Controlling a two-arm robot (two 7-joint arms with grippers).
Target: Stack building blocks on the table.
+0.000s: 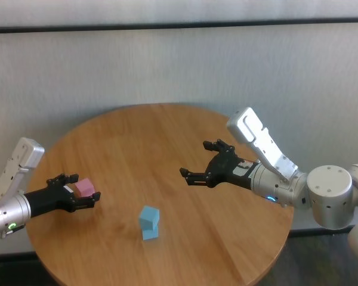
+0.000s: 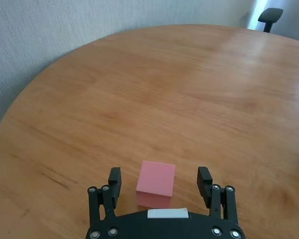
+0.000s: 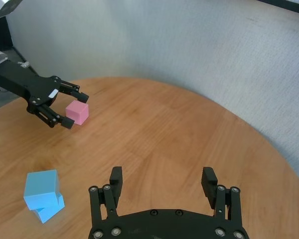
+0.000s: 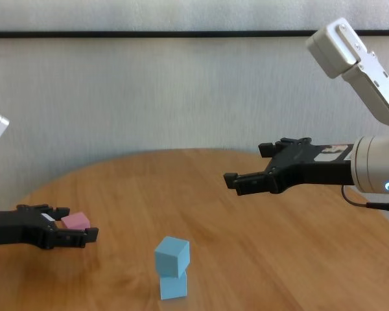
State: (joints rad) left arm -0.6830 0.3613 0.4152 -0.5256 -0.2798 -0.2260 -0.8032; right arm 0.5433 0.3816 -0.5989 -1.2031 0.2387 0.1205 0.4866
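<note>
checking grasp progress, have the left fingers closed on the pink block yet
No, the left gripper is open, with the pink block sitting on the table between its fingers with gaps either side.

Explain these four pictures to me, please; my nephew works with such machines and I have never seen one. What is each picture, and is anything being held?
It is a robot with two arms, each ending in a black two-fingered gripper. One picture looks down from its head, one from its chest, and two come from cameras on its wrists. On the round wooden table two blue cubes are already stacked, the upper blue cube sitting twisted on the lower blue cube. The left gripper is low on the table, open, with the pink cube between its fingers but not squeezed. The right gripper hangs open and empty above the table. So nothing is held.
</note>
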